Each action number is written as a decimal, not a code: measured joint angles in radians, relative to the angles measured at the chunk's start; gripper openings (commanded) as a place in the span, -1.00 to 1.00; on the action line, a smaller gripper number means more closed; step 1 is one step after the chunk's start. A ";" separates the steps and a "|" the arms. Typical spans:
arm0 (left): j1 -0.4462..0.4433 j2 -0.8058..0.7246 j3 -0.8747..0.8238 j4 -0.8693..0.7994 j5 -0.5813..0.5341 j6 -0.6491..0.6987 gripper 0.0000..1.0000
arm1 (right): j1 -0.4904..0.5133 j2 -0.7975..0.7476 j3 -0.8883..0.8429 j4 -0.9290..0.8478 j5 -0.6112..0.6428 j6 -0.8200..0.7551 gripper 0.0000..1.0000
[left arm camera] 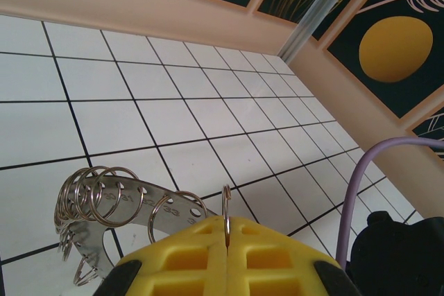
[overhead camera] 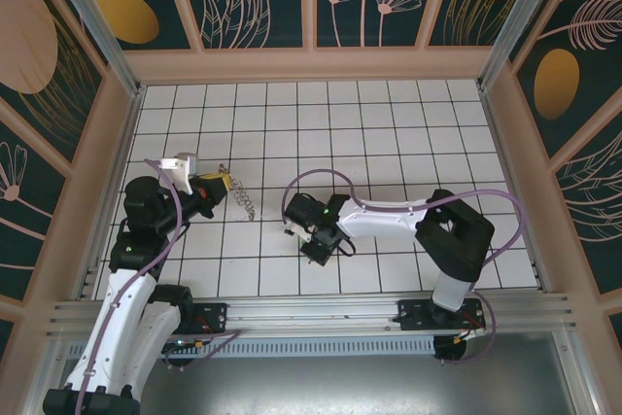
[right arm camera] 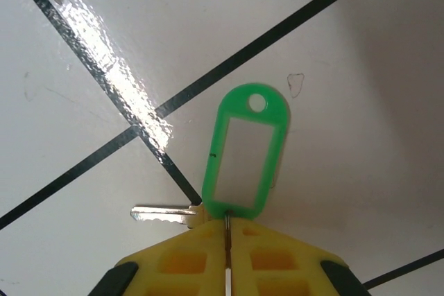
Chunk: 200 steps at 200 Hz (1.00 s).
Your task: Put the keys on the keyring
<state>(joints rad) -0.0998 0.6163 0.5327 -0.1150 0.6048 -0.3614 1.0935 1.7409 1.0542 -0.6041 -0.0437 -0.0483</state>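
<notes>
White tiles [right arm camera: 361,46]; keys [right arm camera: 246,154] between right gripper [right arm camera: 227,225] tips.

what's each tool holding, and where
Left tool: the keyring, by one ring's edge. Right tool: the green key tag, at its end nearest the key.

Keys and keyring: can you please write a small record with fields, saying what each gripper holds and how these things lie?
left gripper: shut on one ring of the keyring
right gripper: shut on the keys, at the base of the green tag
silver key: flat on the white tile, left of the tag
keys on keyring: not yet, the two are apart
</notes>
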 measured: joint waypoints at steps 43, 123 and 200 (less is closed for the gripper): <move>0.000 0.002 0.000 0.000 -0.001 0.000 -1.00 | -0.002 -0.015 -0.014 0.019 -0.010 -0.003 -1.00; 0.000 0.014 0.000 0.005 0.023 -0.002 -1.00 | -0.003 -0.323 -0.163 0.149 -0.045 0.002 -1.00; -0.017 0.032 0.142 -0.037 0.200 0.056 -1.00 | 0.120 -0.923 -0.434 0.612 -0.025 -0.057 -1.00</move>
<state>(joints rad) -0.1165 0.6483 0.6746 -0.1524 0.8043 -0.3054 1.2137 0.8181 0.6201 0.0078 -0.0685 -0.1055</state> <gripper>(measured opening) 0.063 0.046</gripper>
